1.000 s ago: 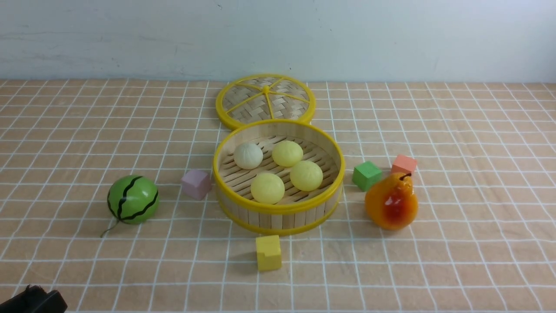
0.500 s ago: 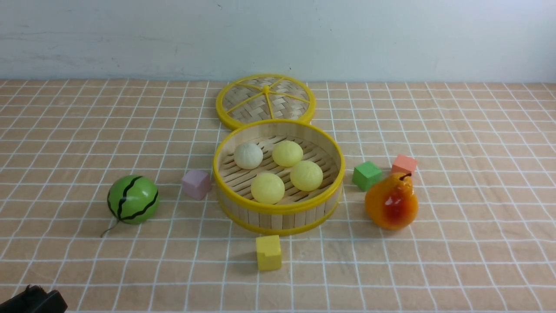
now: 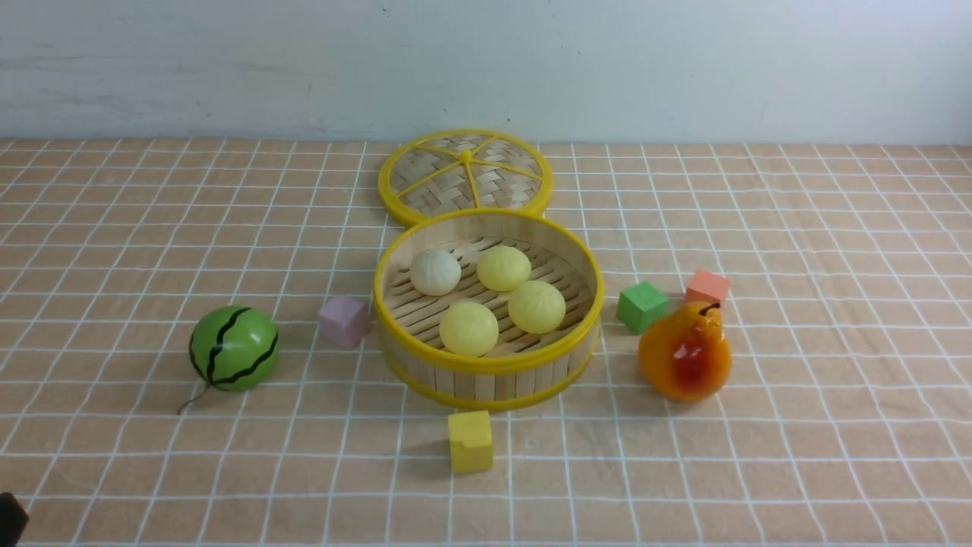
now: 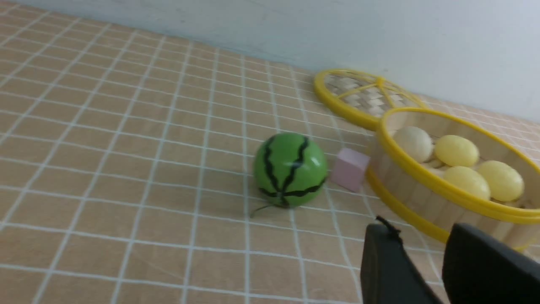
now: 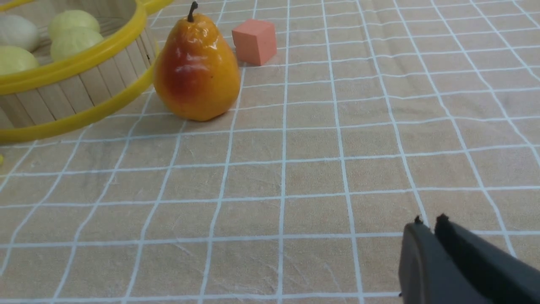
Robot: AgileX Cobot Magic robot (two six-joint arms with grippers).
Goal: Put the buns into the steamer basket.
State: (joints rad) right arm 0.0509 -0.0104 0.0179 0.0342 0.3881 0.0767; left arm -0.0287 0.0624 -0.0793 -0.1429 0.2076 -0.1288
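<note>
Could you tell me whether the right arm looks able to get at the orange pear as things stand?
Probably yes: the pear stands upright on open cloth, with bare table between it and the right gripper; the steamer basket crowds one side, and the green and pink blocks sit close behind.

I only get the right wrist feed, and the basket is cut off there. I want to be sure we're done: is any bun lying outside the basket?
Observer: No. The front view shows all four buns on the floor of the steamer basket, and none on the cloth.
Operator: Is the lid on it?
Observer: No, the lid lies flat on the far side of the basket.
Operator: And the left gripper?
Observer: In its wrist view, the left gripper has its fingers apart with nothing between them.
</note>
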